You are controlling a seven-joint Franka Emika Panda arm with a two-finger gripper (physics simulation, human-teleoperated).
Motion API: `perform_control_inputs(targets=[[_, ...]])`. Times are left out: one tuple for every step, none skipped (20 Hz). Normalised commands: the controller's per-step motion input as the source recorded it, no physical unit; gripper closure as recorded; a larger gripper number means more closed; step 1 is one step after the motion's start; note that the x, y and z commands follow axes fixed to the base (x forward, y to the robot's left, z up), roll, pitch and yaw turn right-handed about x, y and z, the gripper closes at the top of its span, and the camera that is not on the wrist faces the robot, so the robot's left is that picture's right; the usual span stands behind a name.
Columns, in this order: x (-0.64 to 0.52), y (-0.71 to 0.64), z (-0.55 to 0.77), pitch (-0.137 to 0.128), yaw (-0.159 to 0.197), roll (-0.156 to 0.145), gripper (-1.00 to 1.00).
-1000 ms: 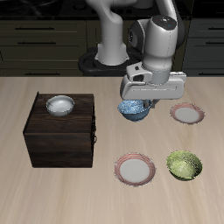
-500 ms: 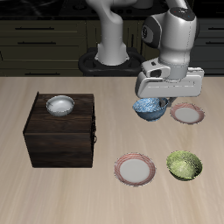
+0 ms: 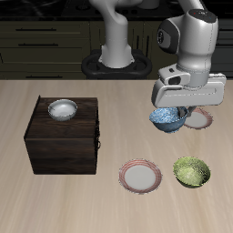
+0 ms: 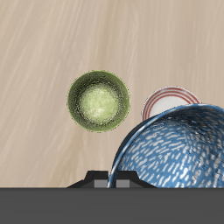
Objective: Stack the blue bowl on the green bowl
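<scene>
Wrist view: plate beside green bowl

Bystanders on the wooden table: a cabinet, a white bowl and two pink-rimmed plates.

A dark wooden cabinet stands at the left of the exterior frame, and a plain white bowl sits on its top, toward the back. One white plate with a pink rim lies flat at the lower middle of the frame, near the front edge of the light wooden table. A second plate of the same kind lies at the right, higher in the frame and partly hidden. Along the top of the frame run dark cupboard fronts.
</scene>
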Motion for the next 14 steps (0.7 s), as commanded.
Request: perform_control_inputs(targets=[[0.25,0.03,-0.07,0.024,-0.008,0.025,1.00],[0.17,0.00,-0.02,-0.001,-0.022,-0.031,1.00],[0.22,0.15,-0.05,-0.010,0.013,0.135,1.00],[0.52,0.16,-0.09,0.017,-0.066,0.069,1.00],[0.24,-0.03,-0.04,-0.021,-0.009,0.004,1.00],[0.08,0.02,-0.06,0.017,-0.022,0.001,1.00],[0.32,0.13,-0.05,0.009,0.028,0.061,1.00],[0.20,-0.08,-0.06,0.008,-0.024,-0.056,1.00],[0.26,0.06,-0.10,0.047,-0.031,-0.016,1.00],[-0.02,0.03,-0.03,-0.023,0.019,0.029,1.00],[0.21,0.13,-0.07,-0.010,-0.008,0.002,1.00],[0.02,0.10,-0.04,-0.007,0.010,0.042,1.00],[0.30,0.25,-0.16,-0.062,0.032,0.042,1.00],[0.17,0.02,-0.12,0.025,-0.004,-0.021,1.00]])
